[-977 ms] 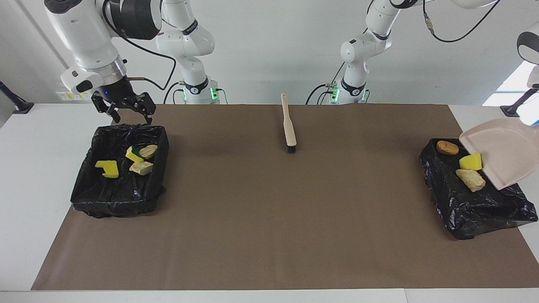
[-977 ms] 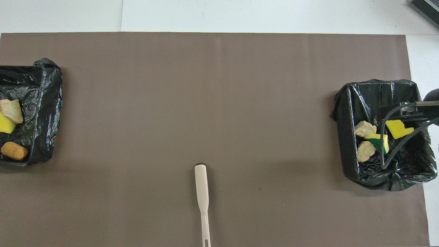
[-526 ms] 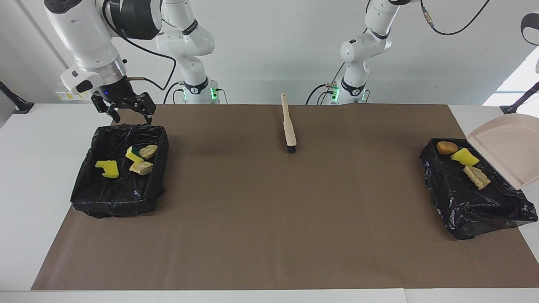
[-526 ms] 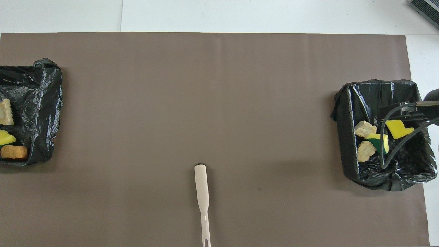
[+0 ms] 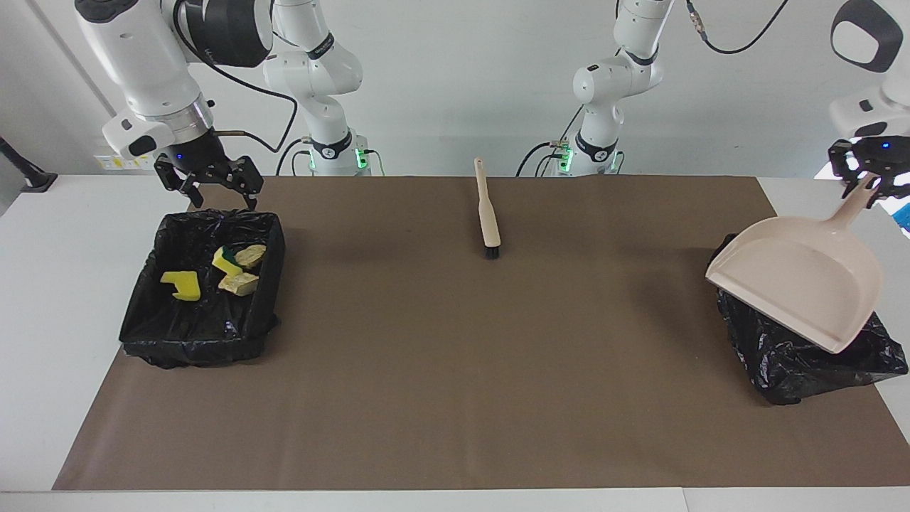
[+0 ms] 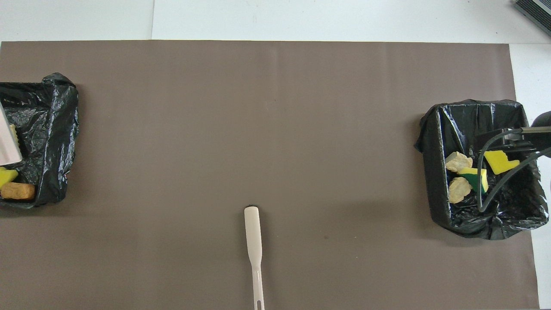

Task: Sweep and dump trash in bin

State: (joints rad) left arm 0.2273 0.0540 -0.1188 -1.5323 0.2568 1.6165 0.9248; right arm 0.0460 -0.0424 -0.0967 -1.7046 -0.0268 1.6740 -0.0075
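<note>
The left hand (image 5: 869,176) grips the beige plastic dustpan (image 5: 800,288) over a black-lined bin (image 5: 817,355); the right hand (image 5: 210,186), fingers spread and empty, hangs over the other black-lined bin (image 5: 202,334).

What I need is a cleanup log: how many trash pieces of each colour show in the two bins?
Yellow sponge pieces: 3
Tan or orange lumps: 4, one mostly hidden under the dustpan
Total: 7
</note>
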